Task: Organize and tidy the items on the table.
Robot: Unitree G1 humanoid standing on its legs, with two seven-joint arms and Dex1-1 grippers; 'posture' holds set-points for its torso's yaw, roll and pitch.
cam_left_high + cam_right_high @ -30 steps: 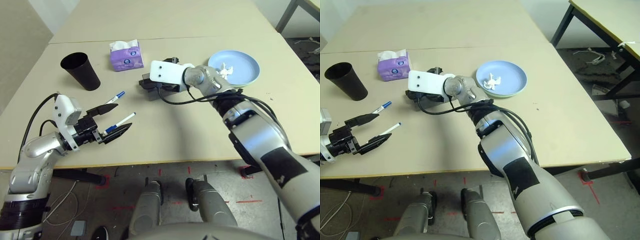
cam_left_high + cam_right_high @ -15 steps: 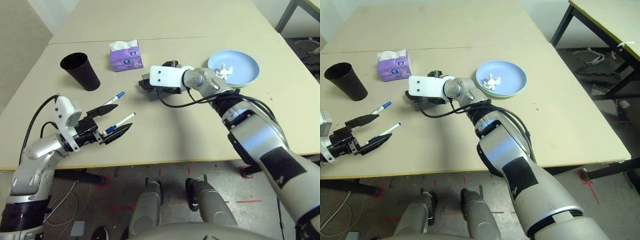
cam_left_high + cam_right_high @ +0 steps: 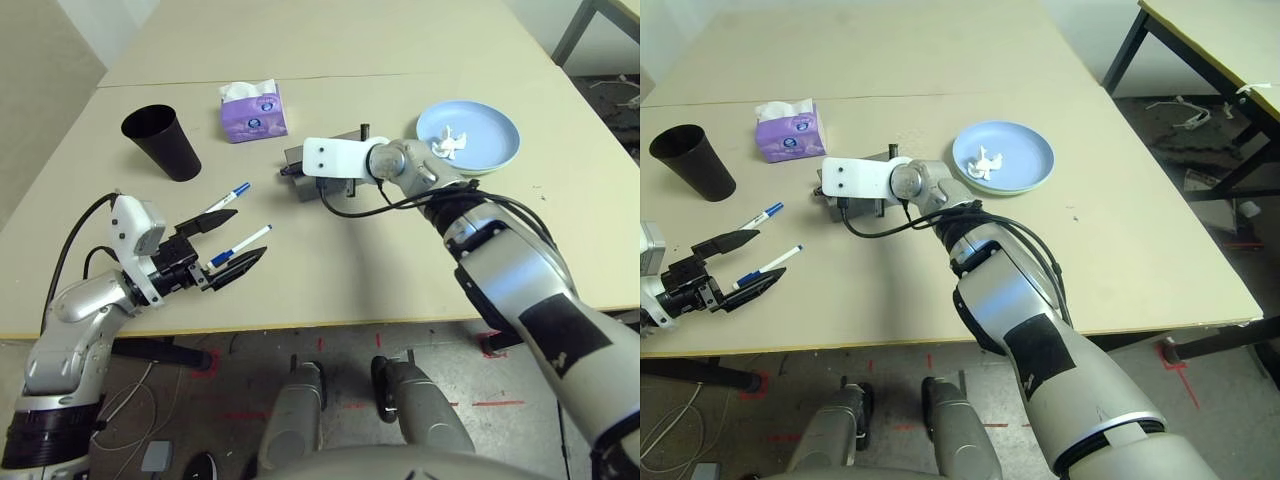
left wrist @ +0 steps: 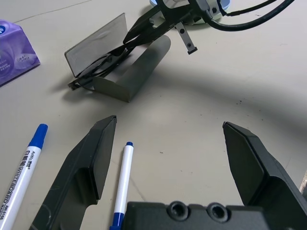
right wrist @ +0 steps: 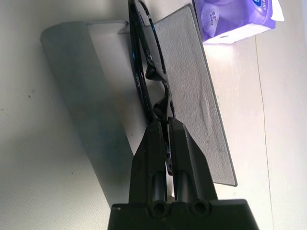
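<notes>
Directly between the clenched fingers of the right gripper (image 5: pixel 167 132), the black sunglasses (image 5: pixel 147 67) were pinched, their long axis running straight ahead over the open grey glasses case (image 5: pixel 192 81) on the counter (image 3: pixel 400 270); left gripper (image 4: pixel 168 158) released, farther off.

The right gripper (image 5: pixel 167 125), which stood open over the grey glasses case (image 5: pixel 91 110) a second ago, snapped its fingers (image 5: pixel 153 148) together and clamped onto the frame of the black sunglasses (image 5: pixel 148 72). Its white wrist dipped slightly lower over the open case. Part of the gripper's own jaw mechanism now poked out above the wrist on the far side.
</notes>
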